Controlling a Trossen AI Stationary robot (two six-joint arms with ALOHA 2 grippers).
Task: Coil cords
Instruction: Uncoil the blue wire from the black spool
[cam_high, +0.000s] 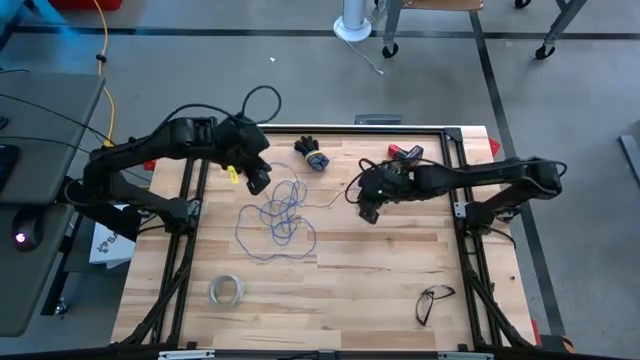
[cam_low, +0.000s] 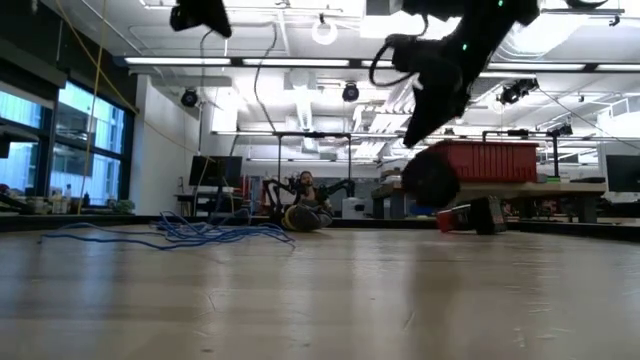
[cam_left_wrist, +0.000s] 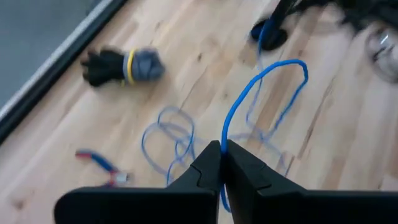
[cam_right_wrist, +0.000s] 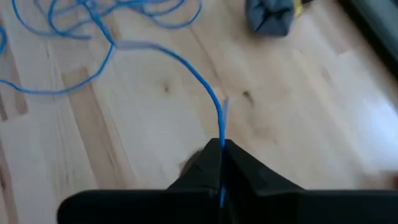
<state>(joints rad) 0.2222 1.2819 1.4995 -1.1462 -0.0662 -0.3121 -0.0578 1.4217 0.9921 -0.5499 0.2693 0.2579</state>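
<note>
The right gripper was clamped on the thin blue wire near its free end, right of the tangle. The left gripper pinched another stretch of it, a loop rising high above the heap's far left edge. Most of the wire lay as loose, overlapping loops in the middle of the wooden surface. No dark spool could be picked out for certain. The step in hand seemed to be taking hold of both stretches before winding. Next would likely call for drawing the wire taut without snagging the tangle.
</note>
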